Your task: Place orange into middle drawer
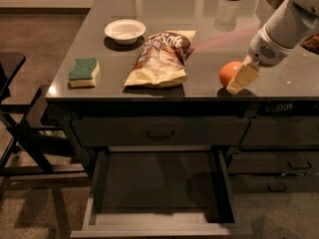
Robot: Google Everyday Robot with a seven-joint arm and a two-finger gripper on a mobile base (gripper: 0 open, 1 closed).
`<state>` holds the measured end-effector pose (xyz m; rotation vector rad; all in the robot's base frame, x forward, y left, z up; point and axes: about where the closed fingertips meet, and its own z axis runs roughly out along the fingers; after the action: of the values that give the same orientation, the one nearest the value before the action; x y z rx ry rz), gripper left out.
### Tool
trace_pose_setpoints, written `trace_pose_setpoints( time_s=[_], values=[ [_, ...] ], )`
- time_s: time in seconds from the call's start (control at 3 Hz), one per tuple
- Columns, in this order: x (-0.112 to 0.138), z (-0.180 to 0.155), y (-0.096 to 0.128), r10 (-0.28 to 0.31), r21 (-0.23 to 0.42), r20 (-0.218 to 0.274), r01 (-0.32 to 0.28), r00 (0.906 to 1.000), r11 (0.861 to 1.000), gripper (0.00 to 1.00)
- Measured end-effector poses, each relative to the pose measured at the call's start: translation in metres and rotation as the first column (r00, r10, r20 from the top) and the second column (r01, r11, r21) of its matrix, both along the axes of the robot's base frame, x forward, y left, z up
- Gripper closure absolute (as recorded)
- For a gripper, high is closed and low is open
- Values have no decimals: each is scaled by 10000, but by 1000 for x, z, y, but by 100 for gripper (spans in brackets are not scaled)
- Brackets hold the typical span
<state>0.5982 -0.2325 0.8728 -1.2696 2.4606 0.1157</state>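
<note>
The orange (228, 72) is at the front right of the dark countertop (199, 39), close to its front edge. My gripper (234, 79) reaches in from the upper right and is shut on the orange. One cream finger (242, 77) shows on the orange's right side; the other is hidden behind the fruit. The middle drawer (154, 229) stands pulled open below the counter, with a flat dark bottom and nothing in it. It lies lower and to the left of the orange.
A yellow-brown chip bag (160, 58) lies mid-counter, a white bowl (124, 30) behind it and a green sponge (83, 71) at the left. The top drawer (159, 132) is shut. More shut drawers (284, 166) are at the right. A dark chair (15, 108) stands at the left.
</note>
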Motion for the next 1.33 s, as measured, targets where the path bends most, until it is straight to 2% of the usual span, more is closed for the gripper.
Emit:
trace_pose_setpoints(
  time_s=[0.33,0.67,1.0,1.33],
  values=[
    [-33,2,-8,-201,170,-134,203,9997,9996,100],
    [-76,-3,-13,-387,408,-555,410,9977,9983,100],
    [-76,-4,-13,-388,410,-561,412,9977,9983,100],
    [-89,-27,-14,-551,586,-1125,620,9921,9964,100]
  ],
)
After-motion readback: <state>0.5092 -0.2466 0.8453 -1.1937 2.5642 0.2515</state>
